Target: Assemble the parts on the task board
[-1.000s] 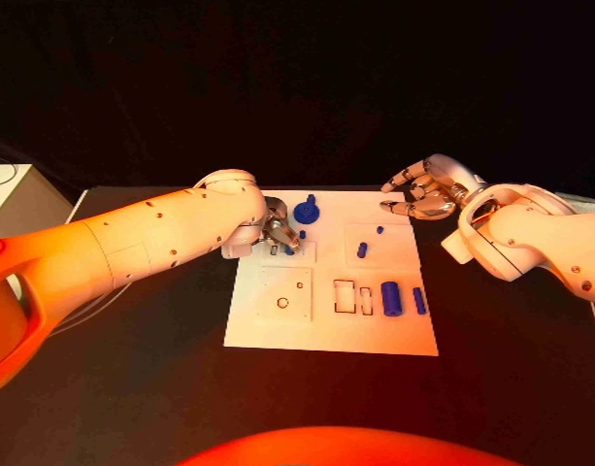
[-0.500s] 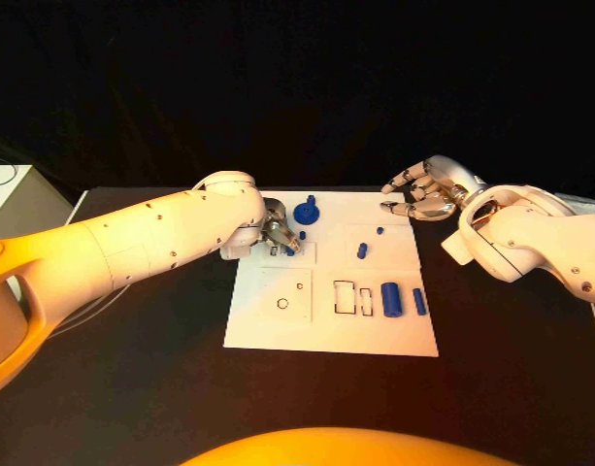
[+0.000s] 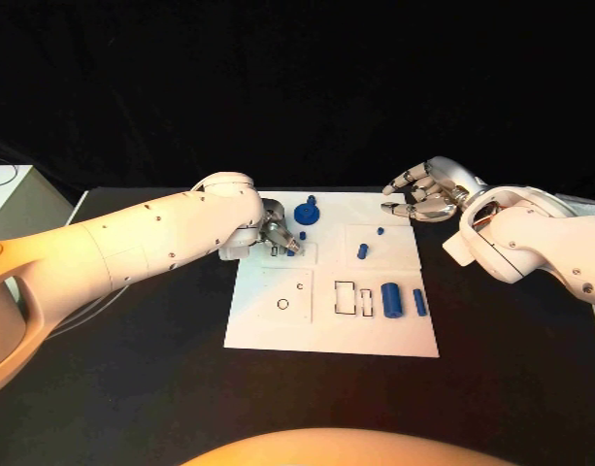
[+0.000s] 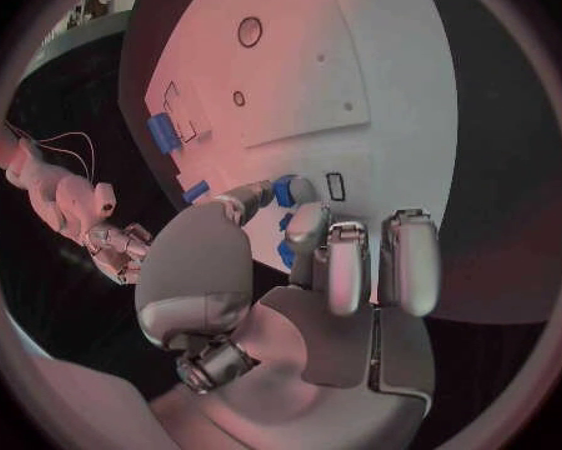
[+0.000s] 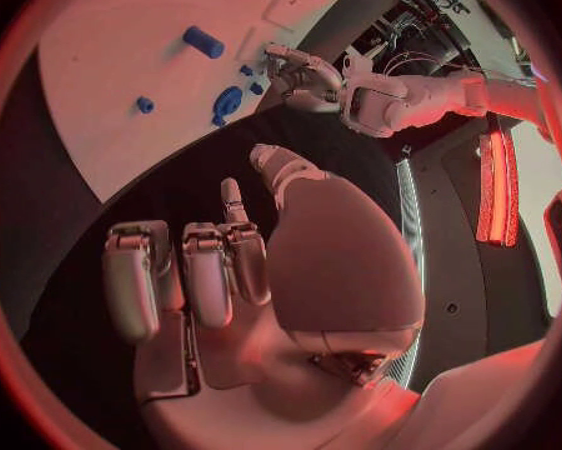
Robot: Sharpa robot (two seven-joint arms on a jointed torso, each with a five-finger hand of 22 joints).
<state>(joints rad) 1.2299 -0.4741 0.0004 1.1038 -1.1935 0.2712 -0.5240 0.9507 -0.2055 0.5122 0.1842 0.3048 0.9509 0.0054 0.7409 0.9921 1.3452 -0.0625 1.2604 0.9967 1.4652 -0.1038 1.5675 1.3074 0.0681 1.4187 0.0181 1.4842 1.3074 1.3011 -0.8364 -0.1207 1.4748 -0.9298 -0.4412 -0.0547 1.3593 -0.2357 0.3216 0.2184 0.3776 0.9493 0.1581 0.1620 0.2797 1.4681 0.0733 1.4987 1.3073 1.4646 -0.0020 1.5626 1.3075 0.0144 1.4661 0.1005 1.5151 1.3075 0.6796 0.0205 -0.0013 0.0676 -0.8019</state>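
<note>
Nothing on the task board [image 3: 328, 335] has shifted in the last second, and both hands have kept their places. At the board's far left corner the left hand [image 3: 278, 231] pinches a small blue part [image 4: 285, 191], a small slot just beyond its fingertips. Off the far right corner hovers the right hand [image 3: 424, 192], fingers apart and holding nothing, farther from that slot.

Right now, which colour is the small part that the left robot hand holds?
Blue part, pinched by the left robot hand; clearest in the left wrist view.
</note>
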